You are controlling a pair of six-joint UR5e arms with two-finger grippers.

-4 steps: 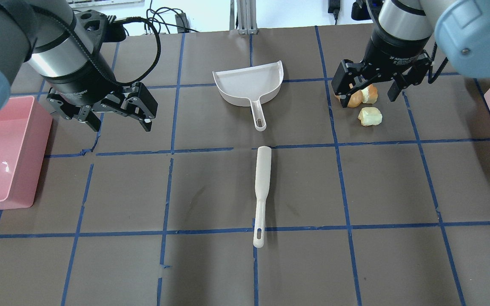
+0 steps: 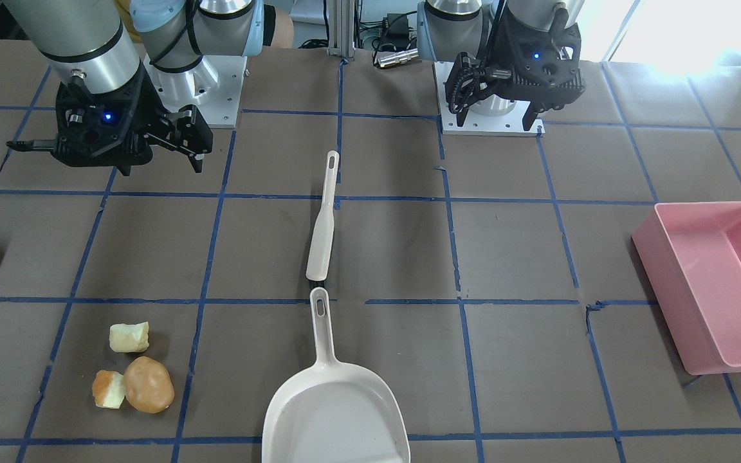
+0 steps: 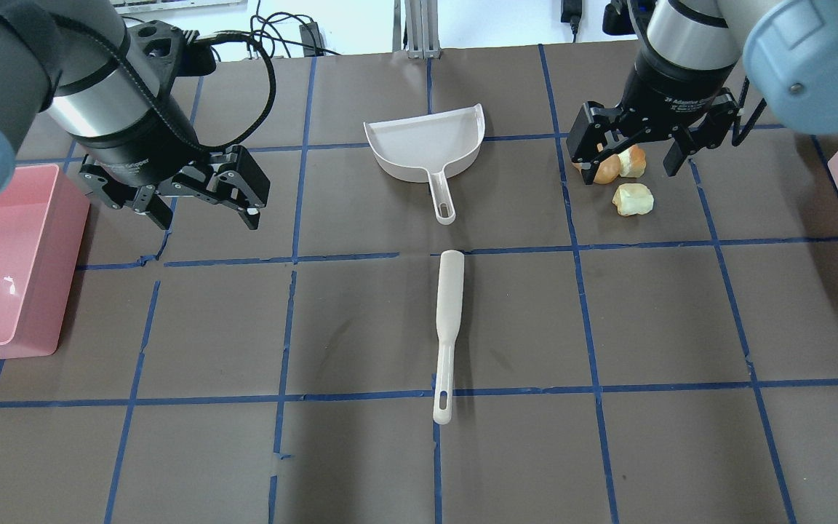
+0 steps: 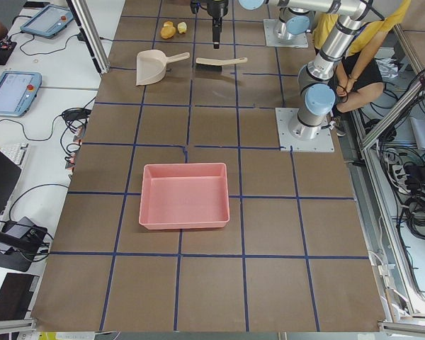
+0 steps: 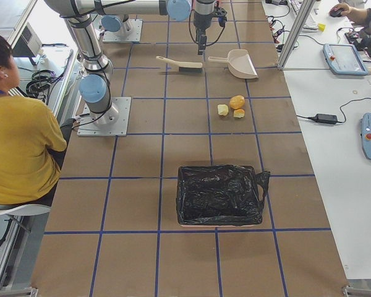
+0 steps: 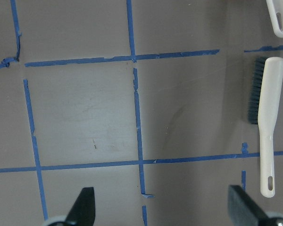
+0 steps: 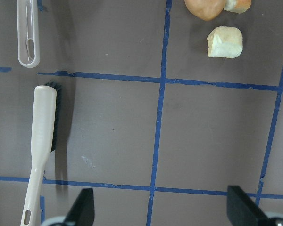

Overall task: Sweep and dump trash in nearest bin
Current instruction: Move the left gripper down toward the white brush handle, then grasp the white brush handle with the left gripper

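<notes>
On the desk (image 3: 652, 313), right side, spotted smooth tan potato-like lump (image 2: 148, 384), pale yellow chunk (image 2: 129, 337), orange chunk (image 2: 108, 389). Judged light, roll-prone. Right fingers (image 3: 586, 153) spread wide, empty; left fingers (image 3: 241, 185) likewise. Better swept: white plastic brush (image 3: 449, 320), gripped mid-handle.

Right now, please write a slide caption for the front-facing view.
Left claw and right claw hang open; brush, dustpan, three food scraps and pink bin lie untouched.

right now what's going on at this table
Nothing is being handled yet. The left gripper and the right gripper both hang open and empty above the table. The brush and dustpan lie untouched in the middle, with three food scraps on the robot's right side. A pink bin stands at one end, a black-lined bin at the other.
</notes>
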